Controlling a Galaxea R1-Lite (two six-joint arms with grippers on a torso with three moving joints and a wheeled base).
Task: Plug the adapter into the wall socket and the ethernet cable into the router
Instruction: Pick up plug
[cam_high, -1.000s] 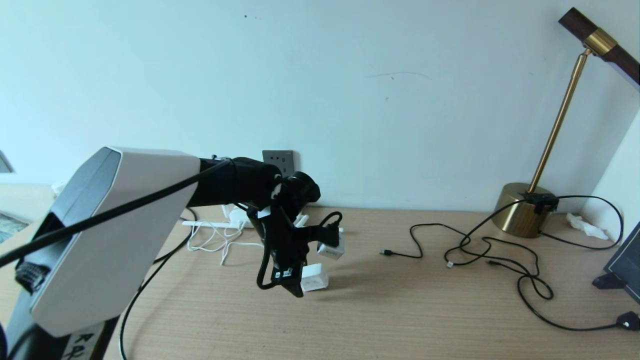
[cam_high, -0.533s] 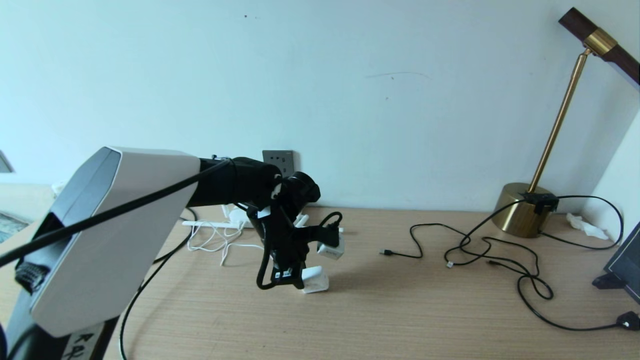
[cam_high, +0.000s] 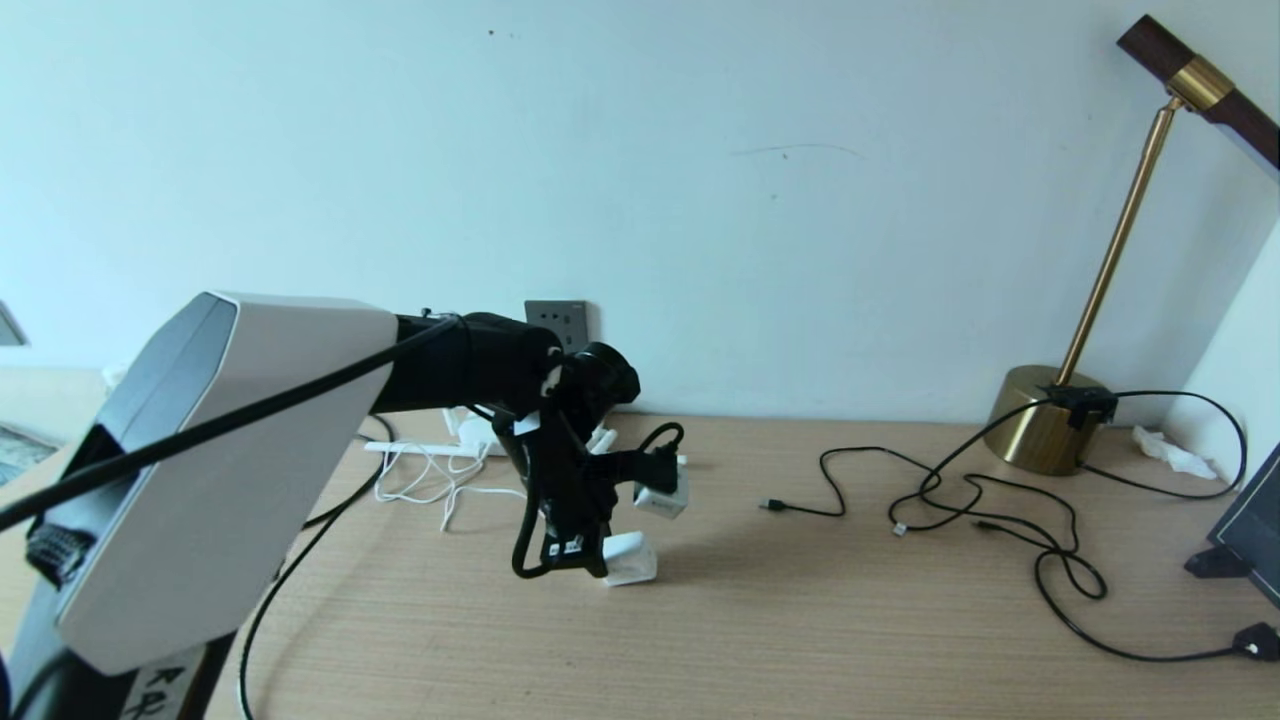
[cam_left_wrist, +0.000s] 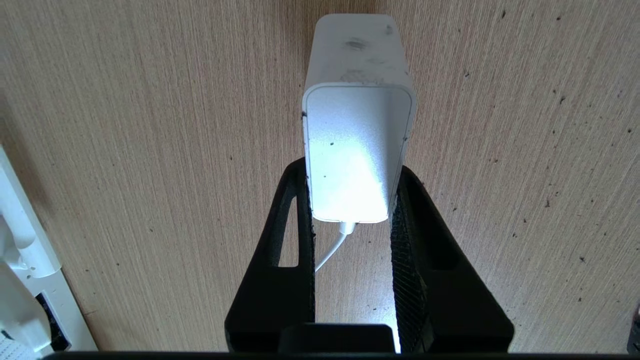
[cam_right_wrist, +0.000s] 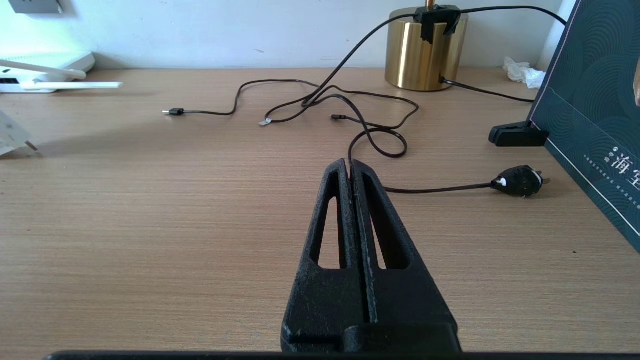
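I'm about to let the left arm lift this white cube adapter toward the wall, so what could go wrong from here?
1. The left gripper pinches only the cord end of the small white cube adapter; it may pivot or slip when lifted.
2. Its thin white cord runs between the fingers and could snag.
3. The dark grey wall socket sits partly behind the arm in the head view, so alignment is hard to judge.

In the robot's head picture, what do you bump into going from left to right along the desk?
Tangle of white cord → left claw shut on the adapter → thin black cables → gold lamp base → crumpled tissue.
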